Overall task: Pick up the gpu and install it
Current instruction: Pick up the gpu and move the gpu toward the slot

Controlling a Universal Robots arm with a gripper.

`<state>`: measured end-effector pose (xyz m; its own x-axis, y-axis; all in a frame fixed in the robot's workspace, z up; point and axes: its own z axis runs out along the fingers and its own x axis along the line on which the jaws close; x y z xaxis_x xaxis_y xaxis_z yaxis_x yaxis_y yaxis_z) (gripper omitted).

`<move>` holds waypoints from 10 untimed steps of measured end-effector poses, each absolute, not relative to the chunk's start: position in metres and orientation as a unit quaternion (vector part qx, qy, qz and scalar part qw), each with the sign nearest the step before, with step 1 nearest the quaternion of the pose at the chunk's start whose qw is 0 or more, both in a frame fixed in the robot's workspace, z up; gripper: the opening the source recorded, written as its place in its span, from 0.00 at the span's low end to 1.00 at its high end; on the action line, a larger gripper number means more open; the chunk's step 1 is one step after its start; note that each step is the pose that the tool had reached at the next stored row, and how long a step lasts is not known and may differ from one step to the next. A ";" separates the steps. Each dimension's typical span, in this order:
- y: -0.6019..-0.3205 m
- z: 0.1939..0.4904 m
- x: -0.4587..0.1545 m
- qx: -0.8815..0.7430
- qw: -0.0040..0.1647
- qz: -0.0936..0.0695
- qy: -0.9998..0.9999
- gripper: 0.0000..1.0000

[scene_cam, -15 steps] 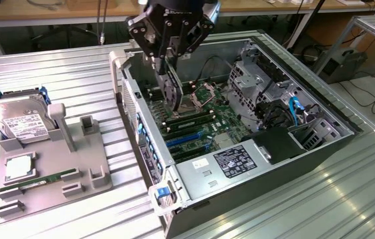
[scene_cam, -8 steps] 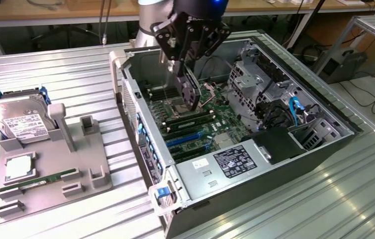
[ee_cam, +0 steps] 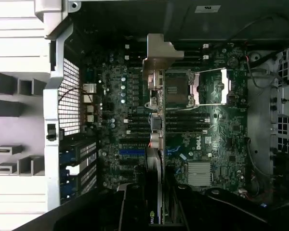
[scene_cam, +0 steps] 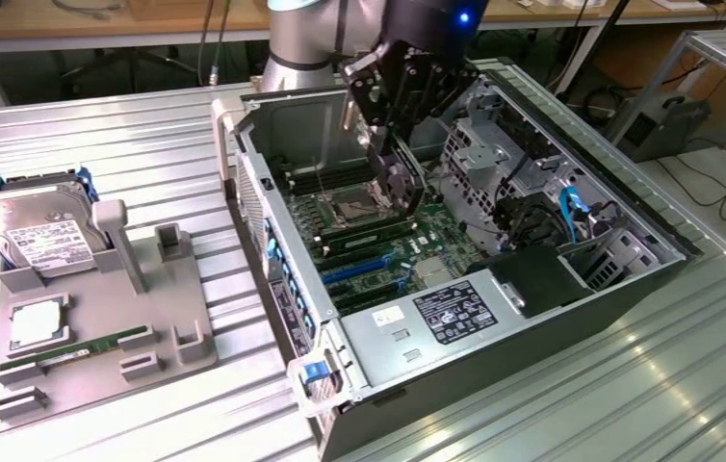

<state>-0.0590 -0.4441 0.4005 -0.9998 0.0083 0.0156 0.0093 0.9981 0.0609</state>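
The gpu [scene_cam: 404, 192] is a thin dark card hanging on edge inside the open computer case [scene_cam: 250, 154], above the motherboard [scene_cam: 382, 245]. My gripper [scene_cam: 393, 144] is shut on its upper edge. In the wrist view the gpu [ee_cam: 154, 159] appears edge-on, its silvery bracket [ee_cam: 156, 60] at the far end, over the CPU socket [ee_cam: 180, 89] and memory slots. The gripper [ee_cam: 154, 204] clamps the card from both sides. The blue expansion slots [scene_cam: 356, 271] [ee_cam: 132, 152] lie just beside and below the card; the card stands apart from the board.
A grey holder tray [scene_cam: 144, 289] sits at the exterior view's left with a hard drive [scene_cam: 32, 231], a CPU [scene_cam: 36, 325] and a green memory stick [scene_cam: 81, 348]. Inside the case are the power supply [scene_cam: 453, 313], drive cage [scene_cam: 498, 154] and blue cables [scene_cam: 571, 217].
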 end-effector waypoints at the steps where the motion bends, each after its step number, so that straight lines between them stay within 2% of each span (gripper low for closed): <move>1: -0.444 0.399 -0.054 -0.004 0.008 -0.030 -1.000 0.26; 10: -0.444 0.390 -0.032 -0.002 0.008 -0.029 -1.000 0.26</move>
